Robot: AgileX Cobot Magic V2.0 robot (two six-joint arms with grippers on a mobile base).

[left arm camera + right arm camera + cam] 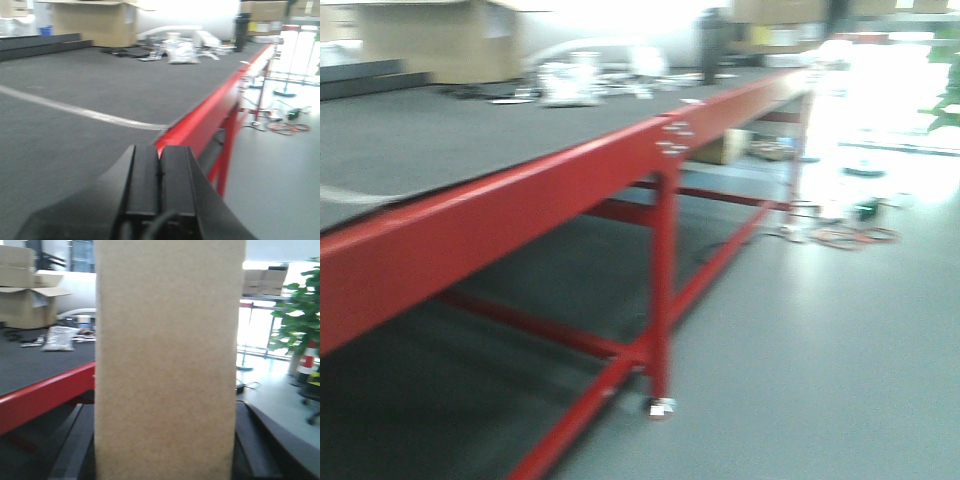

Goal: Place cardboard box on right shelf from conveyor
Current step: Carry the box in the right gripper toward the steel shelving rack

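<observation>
Right wrist view: cardboard box [170,340] fills the middle, clamped btwn the two dark fingers [75,445] of the right pincer [164,410]. The jaws stand as wide as the box's narrow side and press on both flanks; nothing else is in the grip. The box's long axis stands upright, across the pincer's line, so it runs out past the top of the view & hides most of what lies in front. Off the pincer's left & lower: red rail of the worktop [45,390], dark top, loose clutter far off. Off its right: floor [275,390], potted plant [300,310].

Left wrist view: left pincer [160,155] has its fingers pressed together, no gap, holding nothing. The worktop's red edge runs ahead of it, dark top off its left.

Front view, blurred: same worktop, grey floor beside it. The right shelf is not in any view; I can't pick out the conveyor for certain.

Judgement: pick-up done, carry under way, approx. halfway. The right arm has the box, so placing is its job; the left is out of it. The coming move turns on the box's upright stance. W/ the long axis upright, no far end points ahead to meet the shelf first, but the approach still wants to be level & square to the shelf's edge. Risk: the box blocks this camera, so alignment is hard to judge.
</observation>
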